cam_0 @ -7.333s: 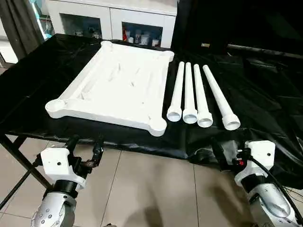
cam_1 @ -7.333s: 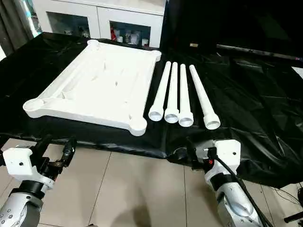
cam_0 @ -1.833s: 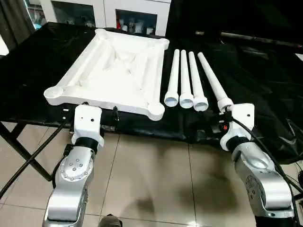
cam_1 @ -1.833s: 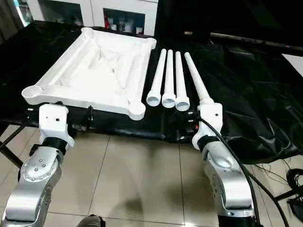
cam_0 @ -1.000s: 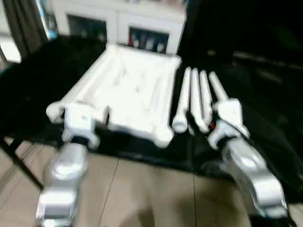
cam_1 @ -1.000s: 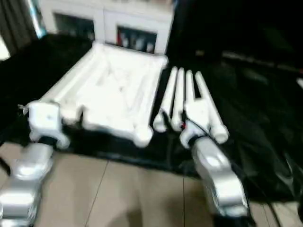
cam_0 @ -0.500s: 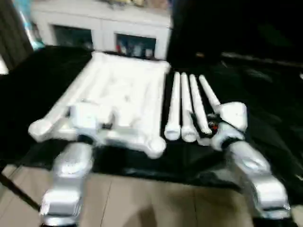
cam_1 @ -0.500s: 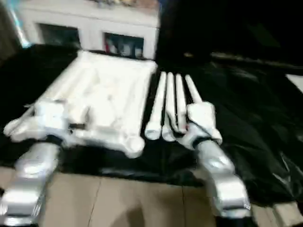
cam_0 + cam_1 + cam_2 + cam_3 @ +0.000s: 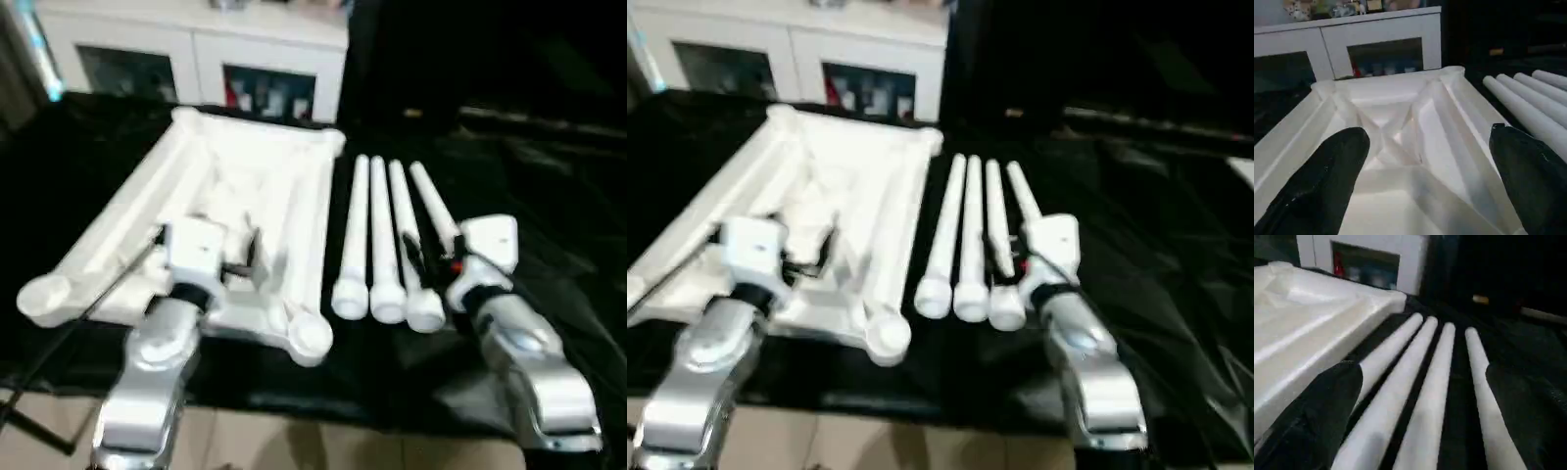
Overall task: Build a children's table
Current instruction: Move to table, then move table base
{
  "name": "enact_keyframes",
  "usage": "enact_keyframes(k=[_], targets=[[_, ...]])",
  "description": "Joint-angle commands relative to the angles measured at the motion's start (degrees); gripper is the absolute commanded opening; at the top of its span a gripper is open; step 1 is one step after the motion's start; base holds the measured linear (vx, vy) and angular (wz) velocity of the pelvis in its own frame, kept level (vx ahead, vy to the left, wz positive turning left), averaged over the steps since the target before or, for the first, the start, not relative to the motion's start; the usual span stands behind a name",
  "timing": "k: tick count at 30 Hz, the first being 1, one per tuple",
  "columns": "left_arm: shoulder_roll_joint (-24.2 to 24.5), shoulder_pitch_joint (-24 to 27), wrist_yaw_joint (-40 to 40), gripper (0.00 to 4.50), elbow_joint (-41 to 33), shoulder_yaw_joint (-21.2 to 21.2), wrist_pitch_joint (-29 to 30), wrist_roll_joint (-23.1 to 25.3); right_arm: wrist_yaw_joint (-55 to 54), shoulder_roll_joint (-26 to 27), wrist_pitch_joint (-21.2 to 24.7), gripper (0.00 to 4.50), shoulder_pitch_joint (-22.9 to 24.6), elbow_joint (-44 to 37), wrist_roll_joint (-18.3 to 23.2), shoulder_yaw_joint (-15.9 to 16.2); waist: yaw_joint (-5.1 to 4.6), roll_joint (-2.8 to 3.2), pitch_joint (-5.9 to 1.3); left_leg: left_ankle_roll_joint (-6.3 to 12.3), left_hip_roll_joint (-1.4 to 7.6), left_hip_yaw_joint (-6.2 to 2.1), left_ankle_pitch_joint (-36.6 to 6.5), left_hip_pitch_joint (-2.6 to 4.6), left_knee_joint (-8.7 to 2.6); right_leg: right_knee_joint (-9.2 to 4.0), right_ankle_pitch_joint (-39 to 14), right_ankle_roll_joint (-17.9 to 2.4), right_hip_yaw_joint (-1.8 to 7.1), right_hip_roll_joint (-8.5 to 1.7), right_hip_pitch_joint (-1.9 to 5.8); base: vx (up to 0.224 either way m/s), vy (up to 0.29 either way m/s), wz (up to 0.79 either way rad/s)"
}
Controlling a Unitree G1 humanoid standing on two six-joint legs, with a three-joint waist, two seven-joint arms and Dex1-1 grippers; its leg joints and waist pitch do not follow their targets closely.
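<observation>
Left eye view: both arms have reached forward; left gripper [image 9: 240, 262], fingers spread, hovers over the upturned tabletop [image 9: 294, 186], right gripper [image 9: 419, 257], also spread, over the legs [image 9: 377, 235] at its three o'clock, nothing grasped.

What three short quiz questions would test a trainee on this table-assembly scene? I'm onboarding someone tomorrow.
1. True or false: the table top lies with its ribbed underside up.
2. How many legs lie beside the top?
3. Over which part is the left gripper? A) the legs B) the table top C) the cabinet

Key: 1. True. 2. Four, side by side on the black cloth, on the right gripper side. 3. B; both grippers are open and hold nothing.
</observation>
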Motion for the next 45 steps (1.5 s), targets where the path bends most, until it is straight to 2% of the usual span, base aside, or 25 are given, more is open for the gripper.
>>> enact_keyframes(k=[1, 2, 3, 4, 5, 6, 7, 9, 10, 11, 12, 13, 15, 18, 19, 21, 26, 30, 31, 32, 33, 34, 35, 36, 45], targets=[[1.1, 0.1, -1.0, 4.50, -0.2, 0.6, -0.1, -0.2, 0.1, 0.5, 0.0, 4.49, -0.5, -0.9, -0.2, 0.6, 0.39, 1.09, -1.55, 1.94, 2.99, 0.15, 3.7, -1.78, -5.92, -6.73, -14.5, -11.7, 2.20, -4.22, 3.56, 0.098, -0.009, 0.01], [1.8, 0.3, -3.0, 4.50, -0.5, 0.2, -1.3, -1.3, 0.6, 0.0, 0.0, 4.49, -0.7, -1.0, 0.0, 0.7, -0.50, 1.72, -2.06, 2.87, 4.43, -1.05, -0.3, 1.08, -7.05, -5.21, -11.1, -9.9, 0.81, -2.44, 1.90, 0.115, 0.016, 0.00], [1.8, 0.3, -3.0, 4.50, -0.5, 0.2, -1.3, -1.3, 0.6, 0.0, 0.0, 4.49, -0.7, -1.0, 0.0, 0.7, -0.95, 2.06, -2.86, 4.54, 5.42, -2.11, 1.3, 3.60, -6.74, -3.56, -5.7, -9.9, 0.32, -2.44, 0.45, 0.145, 0.017, 0.10], [3.3, 0.5, -6.1, 4.50, -0.7, -0.7, -1.8, -2.3, 2.0, -1.1, -0.3, 4.49, -1.0, -1.0, 0.2, 1.0, -1.90, 1.67, -3.48, 9.23, 6.48, -3.73, 9.9, 5.52, -5.41, -1.51, 4.8, -9.3, 0.12, -2.70, -2.13, 0.145, 0.017, 0.10], [4.6, 0.5, -8.3, 4.50, -0.6, -1.3, -2.5, -2.5, 3.7, -2.0, 0.0, 4.49, -1.1, -1.0, 1.2, 1.2, -2.02, 1.37, -3.54, 12.02, 6.29, -3.82, 17.2, 5.04, -4.50, -1.19, 9.1, -8.6, 0.44, -3.08, -2.42, 0.127, 0.027, 0.12], [7.0, 0.4, -12.6, 4.50, -0.4, -2.0, -2.6, -3.8, 8.2, -3.9, 1.3, 4.49, -1.4, -1.2, 3.8, 1.6, -1.20, 0.24, -3.99, 14.59, 4.47, -2.86, 30.8, 3.39, -2.33, -0.97, 19.2, -7.1, 1.98, -4.28, -2.00, 0.080, 0.033, 0.03], [9.2, 0.0, -16.4, 4.50, 0.0, -2.5, -3.4, -4.5, 12.1, -6.0, 2.2, 4.49, -1.8, -1.1, 5.3, 2.0, -0.29, -0.77, -4.15, 10.57, 1.85, -1.10, 37.1, -0.46, -2.03, 0.07, 33.9, -4.5, 3.54, -3.97, 0.68, 0.080, 0.033, 0.03], [12.8, -1.1, -23.5, 4.50, 0.6, -3.2, -2.8, -7.1, 19.4, -10.7, 2.8, 4.49, -2.6, -0.4, 6.7, 3.5, 0.29, -0.46, -4.90, 6.62, 1.81, -0.81, 36.0, -0.57, -1.82, 0.88, 40.6, -3.8, 3.56, -3.40, 0.98, 0.000, 0.000, 0.00], [12.8, -1.1, -23.5, 4.50, 0.6, -3.2, -2.8, -7.1, 19.4, -10.7, 2.8, 4.49, -2.6, -0.4, 6.7, 3.5, 0.19, -0.40, -4.27, 2.96, 1.97, -0.65, 31.7, -1.14, -2.49, 0.65, 41.1, -4.1, 3.14, -3.05, 0.95, 0.000, 0.000, 0.00], [15.6, -2.1, -28.6, 4.50, 1.1, -3.9, -2.5, -8.7, 24.1, -14.0, 2.5, 4.49, -3.1, 0.4, 6.7, 4.3, -0.03, 0.19, -3.88, 1.33, 2.29, -0.53, 28.1, -1.19, -2.90, 0.28, 39.0, -4.8, 3.06, -3.23, 0.66, 0.000, 0.000, 0.00], [17.6, -2.8, -32.0, 4.50, 1.6, -4.4, -2.3, -9.8, 27.3, -16.1, 2.3, 4.49, -3.5, 1.0, 6.7, 4.8, -0.31, -0.04, -3.18, -0.97, 2.92, -0.48, 17.6, -0.89, -3.88, -1.04, 29.6, -5.9, 2.99, -3.89, 0.76, 0.000, 0.000, 0.00], [20.1, -3.8, -36.2, 4.50, 2.2, -4.6, -2.9, -11.1, 30.3, -18.0, 2.7, 4.49, -4.3, 1.8, 7.4, 4.8, -0.56, 0.19, -2.76, -2.43, 3.52, -0.41, 8.5, -0.71, -4.81, -1.87, 20.4, -7.6, 3.18, -4.54, 0.89, 0.000, 0.000, 0.00], [22.1, -4.8, -39.8, 4.50, 2.7, -4.8, -2.7, -12.5, 32.5, -19.3, 3.1, 4.49, -5.0, 2.4, 8.1, 4.8, -0.57, 0.36, -2.25, -2.76, 4.10, -0.18, 0.5, -0.19, -5.72, -2.76, 10.1, -9.9, 3.42, -5.17, 0.68, -0.076, -0.022, 0.01], [27.1, -6.2, -47.1, 4.50, 3.8, -6.1, -2.5, -13.4, 37.4, -22.1, 4.0, 4.49, -5.7, 1.6, 10.1, 6.0, -0.57, 0.44, -1.56, -2.15, 4.73, 0.33, -5.8, 0.09, -6.48, -3.74, -0.5, -11.7, 3.66, -5.75, 0.30, -0.078, -0.021, 0.02], [28.7, -6.8, -49.2, 4.50, 4.5, -6.8, -3.1, -13.0, 39.4, -23.3, 4.1, 4.49, -5.9, 1.1, 10.8, 6.6, -0.49, 0.38, -0.98, -2.58, 4.88, 0.53, -10.2, 0.44, -6.93, -4.45, -8.4, -11.3, 3.80, -5.90, 0.02, -0.074, -0.020, 0.02], [31.3, -8.2, -53.2, 4.21, 6.7, -8.4, -4.4, -11.7, 43.1, -25.3, 4.3, 4.50, -6.5, 0.7, 11.6, 8.0, -0.22, 0.43, -1.21, -2.95, 5.02, 0.90, -10.1, 0.71, -6.88, -4.86, -13.4, -10.5, 4.02, -6.20, -0.05, -0.058, -0.021, 0.03], [33.5, -10.8, -56.3, 3.90, 11.4, -11.3, -8.1, -8.2, 47.1, -26.8, 4.7, 4.50, -7.8, 0.3, 11.8, 10.1, -0.10, 0.56, -1.53, -2.73, 5.21, 1.34, -6.6, 0.37, -6.92, -4.53, -9.3, -10.5, 3.87, -5.91, -0.31, -0.011, -0.004, 0.01], [34.6, -14.4, -59.7, 3.59, 17.8, -14.4, -13.6, -5.0, 53.0, -29.1, 6.1, 4.50, -9.3, -0.9, 12.5, 13.3, -0.22, 0.56, -1.82, -2.16, 5.29, 1.44, -3.3, 0.06, -6.70, -3.70, -2.3, -11.3, 3.69, -5.83, -0.18, 0.000, 0.000, 0.00], [34.7, -15.2, -60.5, 3.43, 19.0, -15.1, -14.0, -4.7, 53.7, -29.5, 6.1, 4.50, -9.5, -1.1, 12.6, 13.9, -0.22, 0.66, -2.23, -1.60, 5.35, 1.47, -0.6, 0.04, -6.42, -3.15, 2.9, -12.5, 3.52, -5.87, -0.15, 0.000, 0.000, 0.00], [34.7, -15.2, -60.5, 3.43, 19.0, -15.1, -14.0, -4.7, 53.7, -29.5, 6.1, 4.50, -9.5, -1.1, 12.6, 13.9, -0.22, 0.66, -2.23, -1.60, 5.35, 1.47, -0.6, 0.04, -6.42, -3.15, 2.9, -12.5, 3.52, -5.87, -0.15, 0.000, 0.000, 0.00], [34.6, -15.8, -61.2, 3.32, 19.9, -15.5, -14.4, -4.4, 54.2, -29.8, 6.1, 4.50, -9.7, -1.1, 12.6, 14.2, -0.27, 0.60, -2.45, -1.17, 5.22, 1.58, 0.9, -0.11, -6.21, -2.81, 6.4, -13.3, 3.42, -5.73, -0.09, 0.000, 0.000, 0.00], [34.1, -17.2, -62.5, 3.22, 22.3, -16.4, -13.9, -4.2, 54.3, -29.5, 6.2, 4.50, -10.1, -1.2, 12.3, 14.9, -0.28, 0.99, -2.63, -0.68, 5.12, 1.61, 2.1, -0.27, -6.01, -2.52, 9.5, -13.8, 3.40, -5.67, -0.10, 0.000, 0.000, 0.00], [34.1, -17.2, -62.5, 3.22, 22.3, -16.4, -13.9, -4.2, 54.3, -29.5, 6.2, 4.50, -10.1, -1.2, 12.3, 14.9, -0.39, 0.68, -2.82, -0.18, 4.96, 1.74, 3.4, -0.34, -5.80, -2.32, 11.7, -14.2, 3.35, -5.51, -0.08, 0.000, 0.000, 0.00], [33.9, -17.9, -64.7, 3.14, 23.4, -17.1, -12.0, -5.2, 54.4, -29.4, 6.4, 4.50, -10.6, -1.5, 12.0, 15.7, -0.32, 0.85, -2.82, 0.16, 4.89, 1.79, 4.7, -0.50, -5.70, -2.14, 13.7, -14.6, 3.37, -5.54, -0.14, 0.000, 0.000, 0.00], [31.2, -21.6, -67.0, 2.40, 28.7, -19.0, -14.3, -4.2, 55.3, -28.9, 6.9, 4.50, -11.8, -2.3, 11.9, 17.2, -0.28, 1.10, -2.24, -1.34, 5.42, 1.81, -0.8, -0.49, -6.15, -2.76, 8.0, -15.7, 3.45, -5.96, -0.15, 0.000, 0.000, 0.00]])
